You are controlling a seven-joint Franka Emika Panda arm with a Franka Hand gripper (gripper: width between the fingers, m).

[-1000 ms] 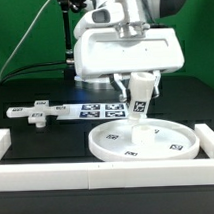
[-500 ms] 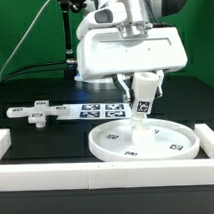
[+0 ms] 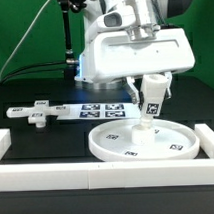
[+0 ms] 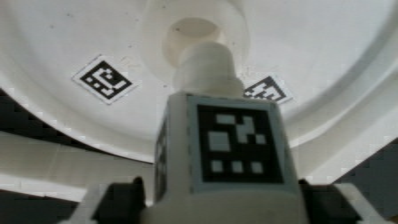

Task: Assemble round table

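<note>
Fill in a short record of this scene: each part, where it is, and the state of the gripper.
gripper: shut on post
post: tilted, tag facing the exterior view, lower end over the middle of the disc; contact unclear
disc: flat on table, tags up
cross: lying apart, at the exterior view's left, untouched
marker board: behind disc

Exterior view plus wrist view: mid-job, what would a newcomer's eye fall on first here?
First, the big white gripper clamping the tagged post, which is tilted with its lower end at the middle of the rimmed disc, just behind the front rail. Next, the cross-shaped piece lying alone on the black table toward the exterior view's left, next to the marker board.
</note>
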